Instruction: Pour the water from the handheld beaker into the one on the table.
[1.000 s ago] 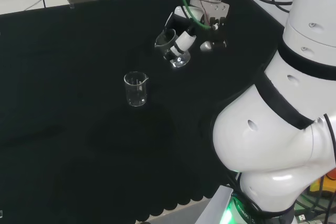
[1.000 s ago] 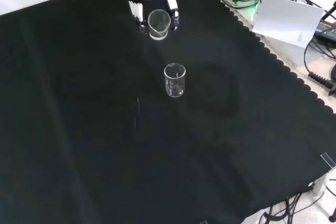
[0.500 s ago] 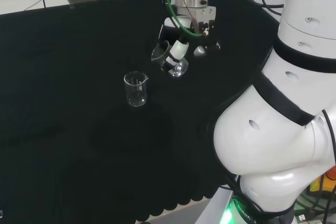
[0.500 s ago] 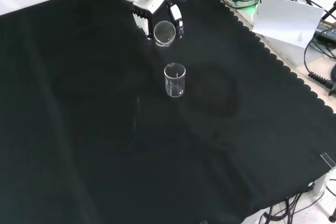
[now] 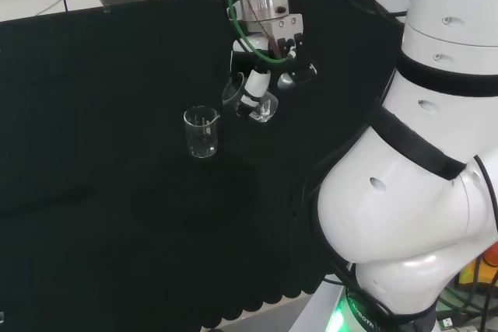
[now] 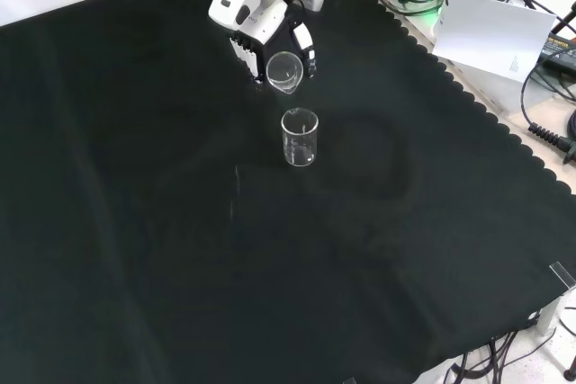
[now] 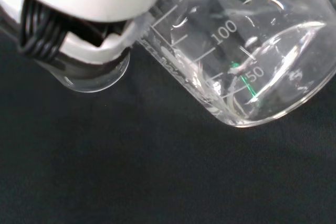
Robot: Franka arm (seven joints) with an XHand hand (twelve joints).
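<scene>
My hand curls around the handheld beaker, tilted mouth-first toward the table beaker. I judge it short of the rim; nothing pours yet.

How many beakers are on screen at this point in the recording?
2. One beaker stands upright on the black cloth. The other beaker is tilted in the hand, just beyond the standing one in the front view. More clear glassware could go unseen.

A clear beaker stands upright on the black-clothed bench.
</scene>
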